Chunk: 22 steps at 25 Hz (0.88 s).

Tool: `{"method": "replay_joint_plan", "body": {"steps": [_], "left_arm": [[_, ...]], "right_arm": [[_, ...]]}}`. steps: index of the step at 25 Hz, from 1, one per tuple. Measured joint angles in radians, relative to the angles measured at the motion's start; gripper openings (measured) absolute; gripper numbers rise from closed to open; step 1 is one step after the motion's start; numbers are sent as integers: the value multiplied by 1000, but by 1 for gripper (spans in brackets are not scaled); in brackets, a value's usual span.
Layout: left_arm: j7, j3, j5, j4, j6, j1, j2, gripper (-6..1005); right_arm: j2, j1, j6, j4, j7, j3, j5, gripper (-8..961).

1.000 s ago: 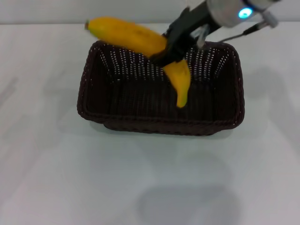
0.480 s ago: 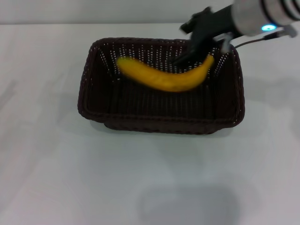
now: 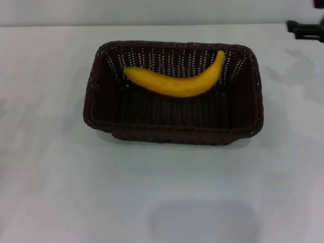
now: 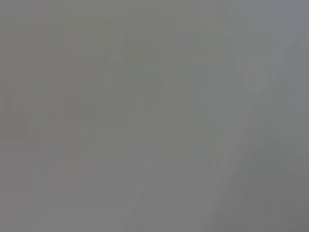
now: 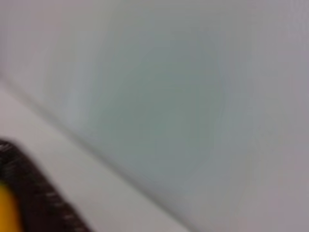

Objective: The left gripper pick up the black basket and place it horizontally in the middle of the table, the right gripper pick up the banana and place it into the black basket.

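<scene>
The black basket (image 3: 172,126) stands lengthwise across the middle of the white table (image 3: 76,192). The yellow banana (image 3: 177,81) lies inside it along the far wall, curved, with its stem end at the right. My right gripper (image 3: 306,29) shows only as a dark tip at the far right edge of the head view, well clear of the basket. The right wrist view catches a corner of the basket's rim (image 5: 34,188) and a sliver of the banana (image 5: 6,210). My left gripper is out of view.
The left wrist view shows only a plain grey surface. A grey wall runs behind the table's far edge (image 3: 152,25).
The right gripper let go of the banana, which now lies in the basket. The arm has pulled back to the right, almost out of the head view.
</scene>
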Motion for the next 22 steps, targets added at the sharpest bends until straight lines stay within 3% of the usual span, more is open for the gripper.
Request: {"method": "replay_joint_plan", "body": {"steps": [4,9,14,17,22], "left_arm": [[162,0,-97,-99,-17,23,-2,880],[285,0,-147,-154,-39,40,-6,880],[371,0,-147,-177,-66,46,-8,880],[418,-4,-156,-199,-75,46,-9,880],[438,-50,-161,-226,-55,46,-9,880]], "right_arm": [[0,-50,-80,224,-296,26,327,874],[6,-31,-73,516,-688,14,653,874],[15,38,137,927,-1164,-2,1077,874],[15,93,268,1151,-1328,9,1262,874],[15,102,289,1270,-1359,116,1332,874]]}}
